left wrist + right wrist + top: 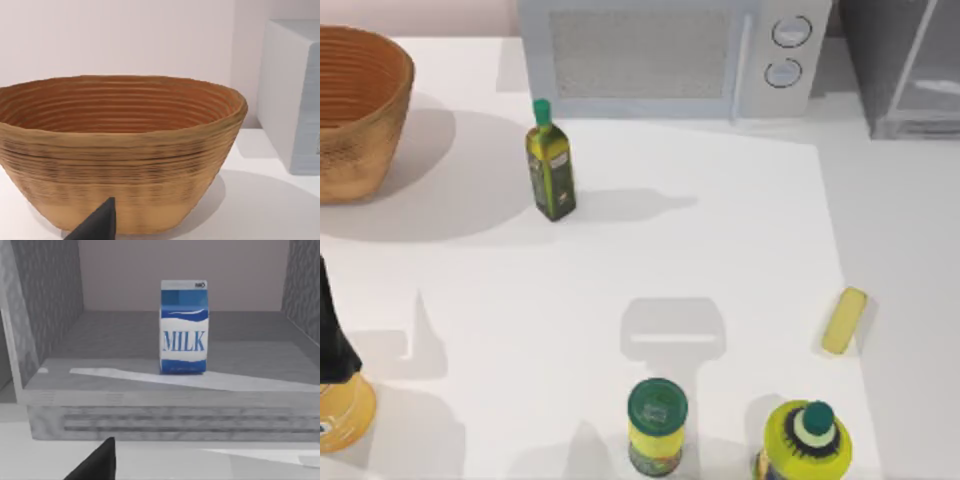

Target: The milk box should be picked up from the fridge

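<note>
One milk box (183, 327) upright on fridge (60, 315) floor, door edge cropped; right fingers (95, 462) mostly out of frame, opening indiscernible.

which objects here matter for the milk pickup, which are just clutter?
Job:
milk box, upright inside the fridge

Clutter:
basket
microwave
olive oil bottle
green-lidded jar
yellow bottle
pale-yellow block

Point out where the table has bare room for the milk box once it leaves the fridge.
The widest bare patch lies mid-table, between the olive oil bottle, the pale-yellow block and the green-lidded jar. The front edge is crowded by that jar and the yellow bottle.
</note>
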